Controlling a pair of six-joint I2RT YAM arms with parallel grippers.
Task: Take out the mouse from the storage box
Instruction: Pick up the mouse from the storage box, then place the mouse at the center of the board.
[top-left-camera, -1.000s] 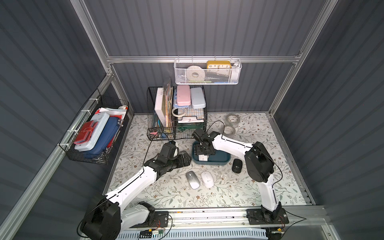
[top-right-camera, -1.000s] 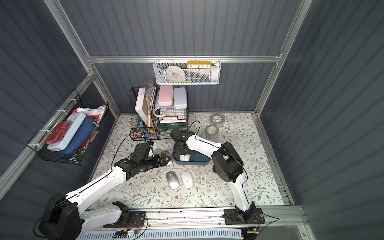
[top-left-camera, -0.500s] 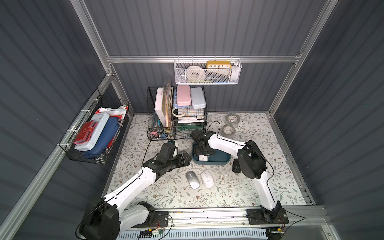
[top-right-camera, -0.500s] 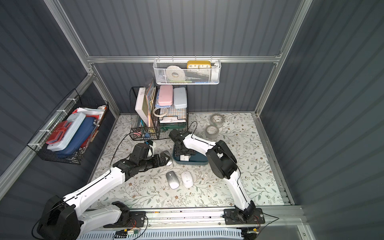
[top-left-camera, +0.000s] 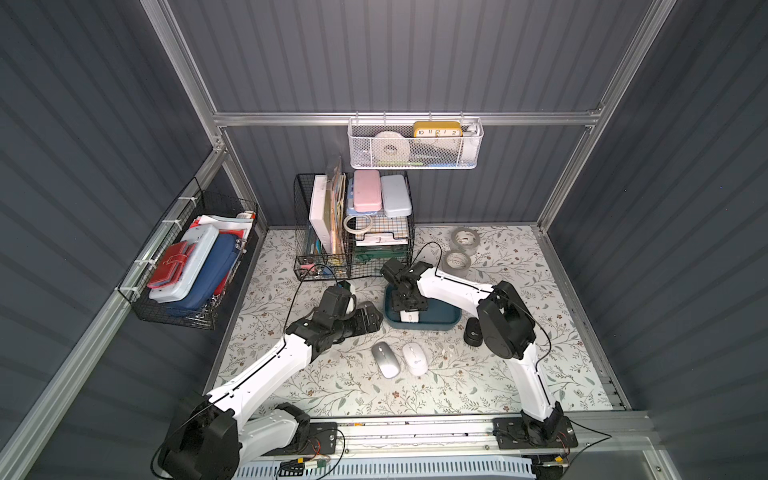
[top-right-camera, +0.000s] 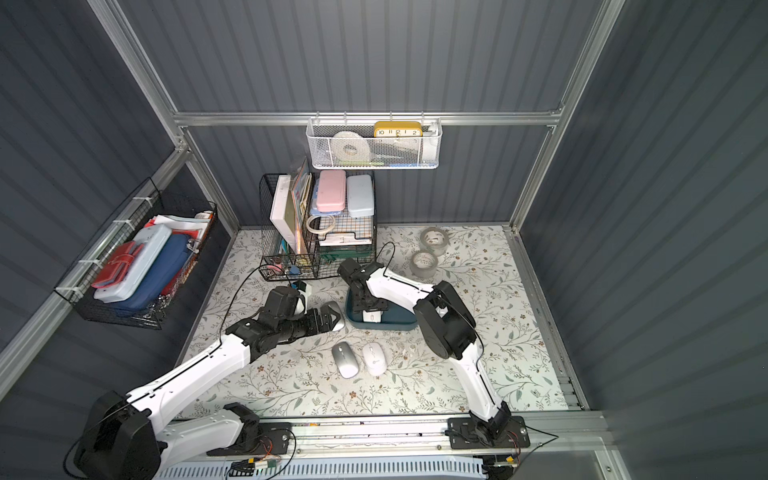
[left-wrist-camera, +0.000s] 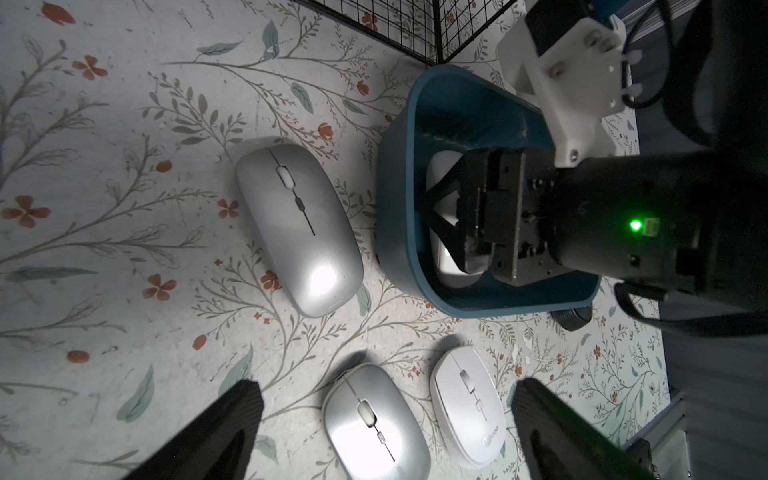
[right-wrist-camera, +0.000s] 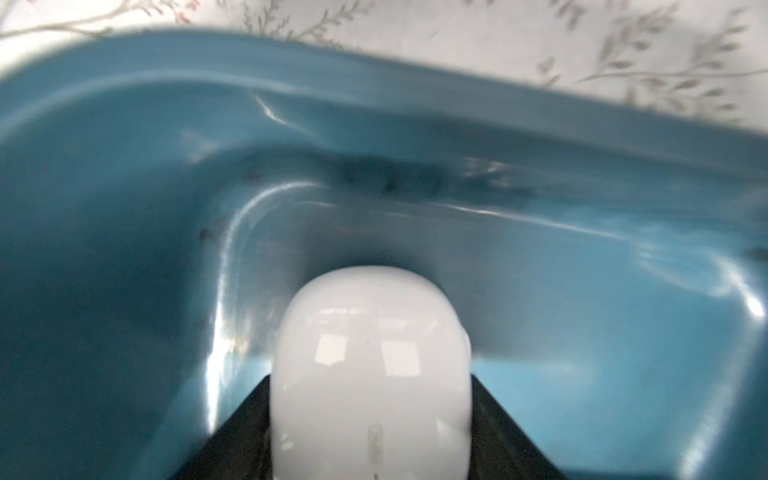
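Where the flowery mat (top-left-camera: 332, 386) covers the floor, three baskets show in both top views. A side basket (top-left-camera: 183, 270) and a back basket (top-left-camera: 353, 232) are black wire, and a white basket (top-left-camera: 415, 149) hangs on the back wall.

There are two arms. The left gripper (top-left-camera: 370, 320) is spread wide and holds nothing. The right gripper (top-left-camera: 409, 307) reaches down into the one box (top-left-camera: 446, 316), which sits on the mat in front of the back basket.

The mouse (top-left-camera: 409, 318) lies inside the box, at the end nearest the left gripper. The top views show only a bit of white there. The right wrist view shows much more: two black fingers (right-wrist-camera: 241, 436) press on its sides, so the right gripper is squeezing it.

There are five mice, one in the box and four on the mat. A silver mouse (left-wrist-camera: 299, 228) lies just beside the box. The left wrist view shows it whole, but the left gripper hides most of it in the top views. A second silver mouse (top-left-camera: 384, 365) and a loose white mouse (top-left-camera: 414, 360) lie side by side. In a top view a black mouse (top-left-camera: 473, 332) lies by the right arm. It does not show in both top views, because that arm covers it.

Two tape rolls (top-left-camera: 465, 237) sit on the mat behind the right arm.
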